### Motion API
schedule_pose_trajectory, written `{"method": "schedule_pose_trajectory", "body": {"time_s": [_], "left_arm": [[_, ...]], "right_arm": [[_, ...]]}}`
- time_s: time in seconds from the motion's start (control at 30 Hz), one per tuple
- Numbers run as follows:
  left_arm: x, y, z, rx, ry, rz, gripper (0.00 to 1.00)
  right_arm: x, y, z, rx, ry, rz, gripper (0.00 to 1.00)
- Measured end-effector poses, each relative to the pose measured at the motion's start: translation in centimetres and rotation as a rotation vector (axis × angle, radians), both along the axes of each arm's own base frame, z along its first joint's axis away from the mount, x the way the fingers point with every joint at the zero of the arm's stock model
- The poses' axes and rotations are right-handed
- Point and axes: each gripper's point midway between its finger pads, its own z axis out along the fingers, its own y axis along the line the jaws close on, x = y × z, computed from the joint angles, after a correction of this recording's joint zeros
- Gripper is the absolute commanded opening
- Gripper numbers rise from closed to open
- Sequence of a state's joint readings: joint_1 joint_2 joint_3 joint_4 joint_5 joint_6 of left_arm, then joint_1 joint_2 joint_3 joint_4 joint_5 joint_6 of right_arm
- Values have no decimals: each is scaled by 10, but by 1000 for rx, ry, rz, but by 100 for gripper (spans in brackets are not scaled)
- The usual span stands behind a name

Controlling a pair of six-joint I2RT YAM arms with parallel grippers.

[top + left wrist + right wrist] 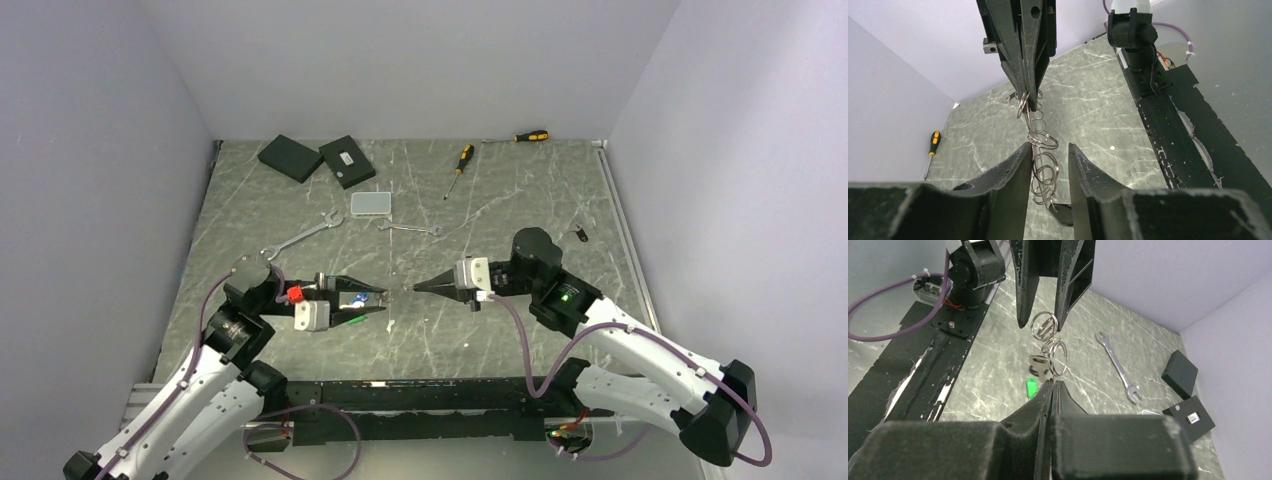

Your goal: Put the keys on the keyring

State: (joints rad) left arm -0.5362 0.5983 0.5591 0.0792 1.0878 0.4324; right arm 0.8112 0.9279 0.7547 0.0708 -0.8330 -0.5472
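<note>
**One robot arm holds a keyring between the other's open fingers over a marbled table**

In the overhead view, two white-and-black arms meet nose to nose at the centre of the frame, above a dark grey-veined table (560,200). The left gripper (380,303) reaches in from the left and the right gripper (414,289) from the right. Their tips are just beside each other.

In the left wrist view the keyring (1044,160) is a run of thin silver wire loops down the middle of the frame. It runs from the right gripper's tips at upper centre to between the left gripper's own fingers at the bottom. The right jaws are pressed together, pinching the topmost loop. The left fingers stand partly apart with the loops between them. They only bracket the wire.

In the right wrist view, a silver key (1037,365) and a green tag (1031,388) sit just below the loops at centre frame. It is unclear whether they are threaded on or only lie underneath.

The step in hand looks like preparation for threading, with the ring held only by the right gripper while the left is open around it. The next move probably calls for a firm pinch from the right. The left would then need to line up a key's hole with the open end of the wire. That alignment is fine work, and a slip could drop the ring.
</note>
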Motion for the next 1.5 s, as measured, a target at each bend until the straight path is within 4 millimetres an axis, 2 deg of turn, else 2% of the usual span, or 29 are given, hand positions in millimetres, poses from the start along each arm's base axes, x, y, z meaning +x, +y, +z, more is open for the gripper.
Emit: {"method": "schedule_pose_trajectory", "body": {"time_s": [0.3,0.53,0.77,1.1,1.4,1.5], "left_arm": [[14,6,-6,18,-9,111,43],[46,19,-10,-58,39,343,46],[63,18,-9,-81,82,413,45],[61,6,-12,-76,87,383,38],[57,3,-13,-52,53,355,41],[56,4,-11,-52,39,356,36]], "right_arm": [[10,-1,0,-2,2,-61,0],[14,0,10,33,-9,-87,0],[20,0,14,59,-1,-121,0],[24,-1,17,73,8,-146,0],[25,0,14,64,16,-146,0],[25,1,13,62,19,-146,0]]}}
